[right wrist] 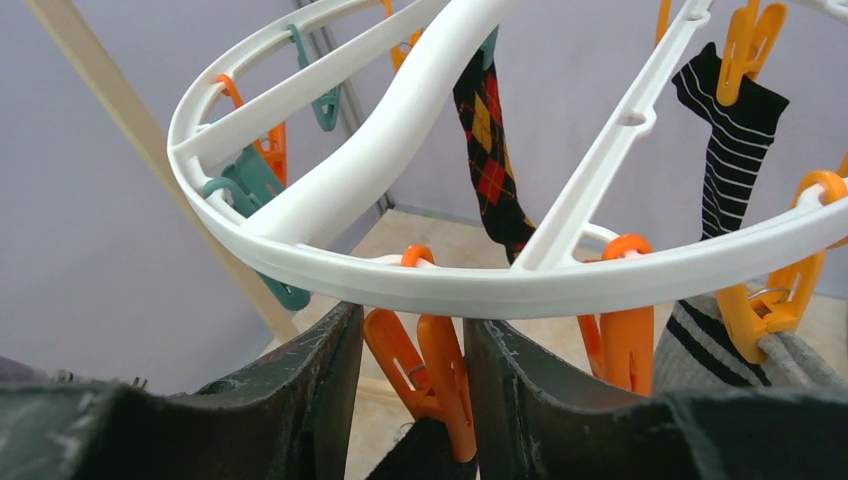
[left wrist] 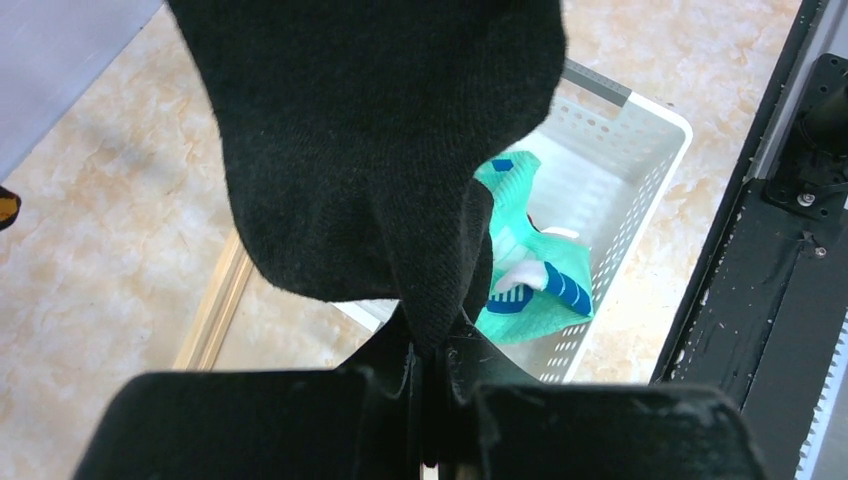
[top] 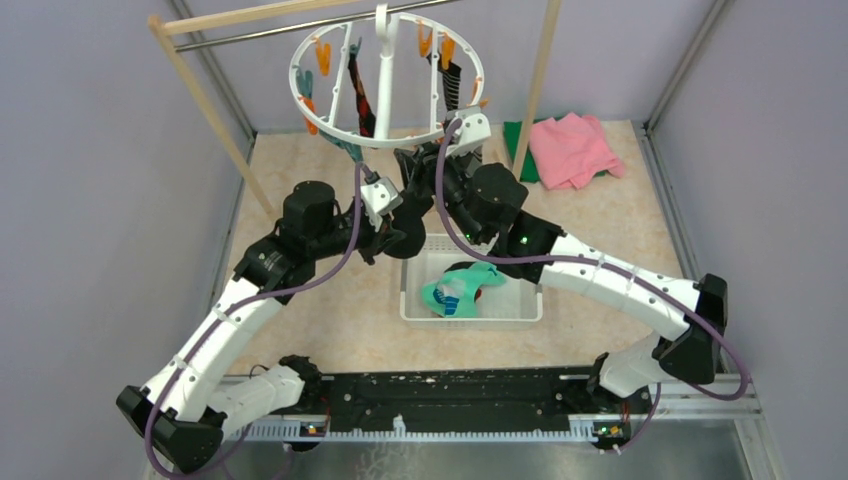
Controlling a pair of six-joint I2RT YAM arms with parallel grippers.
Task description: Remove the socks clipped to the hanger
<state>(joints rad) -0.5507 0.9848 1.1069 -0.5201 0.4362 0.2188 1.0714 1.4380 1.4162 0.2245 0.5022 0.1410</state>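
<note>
Grip check: left jaws pinched shut on the lower end of the black sock [left wrist: 380, 150]; right jaws part-closed about the orange clip [right wrist: 440, 385] on the hanger [right wrist: 480, 290], dark fabric in its mouth, pressing or not I cannot tell. Done: one teal sock [top: 460, 292] in the white basket [top: 520, 310] on the desk [top: 320, 300]. Left, by my judgement: black sock, argyle sock [right wrist: 487, 150], black-white striped sock [right wrist: 725, 130] and grey striped sock [right wrist: 705, 345], all clipped.

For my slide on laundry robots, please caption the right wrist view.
Right gripper pinches an orange clip under the white hanger; an argyle sock and a striped sock hang behind.
</note>
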